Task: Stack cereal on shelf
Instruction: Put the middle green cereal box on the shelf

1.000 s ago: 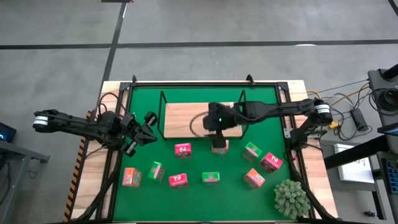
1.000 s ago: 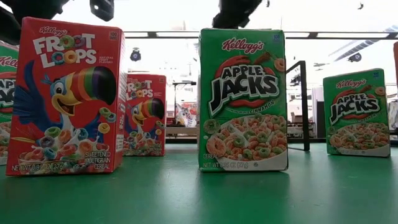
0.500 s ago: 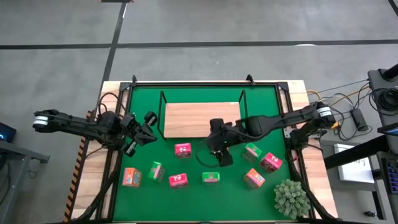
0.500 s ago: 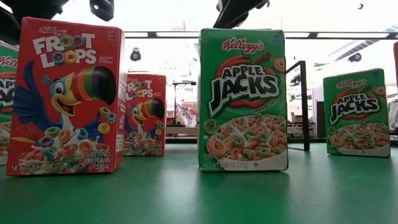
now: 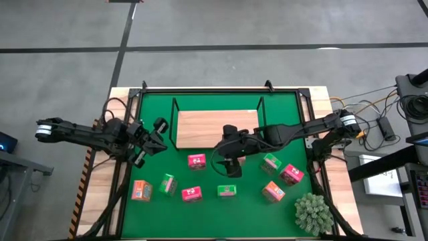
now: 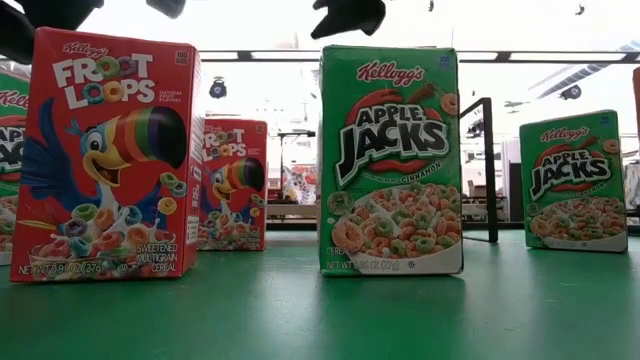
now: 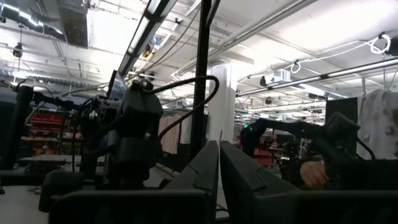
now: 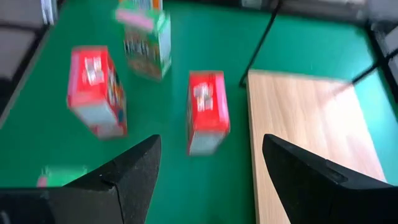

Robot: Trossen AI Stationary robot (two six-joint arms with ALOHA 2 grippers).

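— Shelf?
— Bare board, centred at the mat's far side.
— Cereal?
— All off the shelf, scattered in front of it: one red box just beside its front edge, the others spread across the mat.
— Right tool?
— Released, fingers wide apart, nothing between; poised just off the shelf's front edge.
— Left tool?
— Clenched, empty, well left of the shelf.

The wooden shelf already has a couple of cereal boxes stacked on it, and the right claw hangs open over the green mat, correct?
Not quite. The high view shows the wooden shelf bare; every cereal box there, like the red one, stands on the green mat. The right claw does hang open over the mat.
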